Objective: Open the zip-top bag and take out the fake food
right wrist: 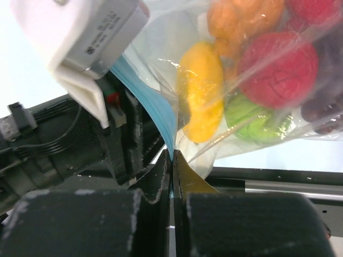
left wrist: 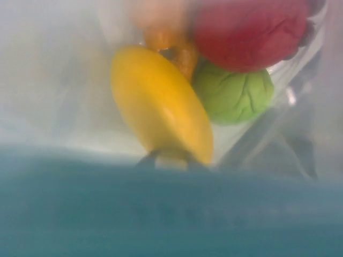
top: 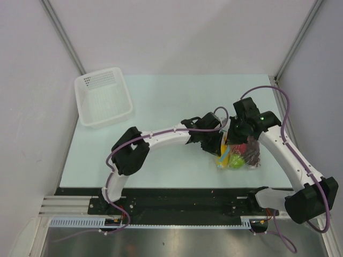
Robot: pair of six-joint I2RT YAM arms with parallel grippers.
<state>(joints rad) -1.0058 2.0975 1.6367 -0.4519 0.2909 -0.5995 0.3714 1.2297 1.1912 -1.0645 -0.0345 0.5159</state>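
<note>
Right fingers: pinched on zip strip
Left fingers: at zip strip, opening unclear
Fake food: bagged, beyond zip strip

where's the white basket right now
In the top view the white basket sits at the far left corner of the table, well apart from the zip-top bag on the near right side.

Pale green worktop, white perforated basket on its far left corner, zip-top bag holding fake food at near right
</note>
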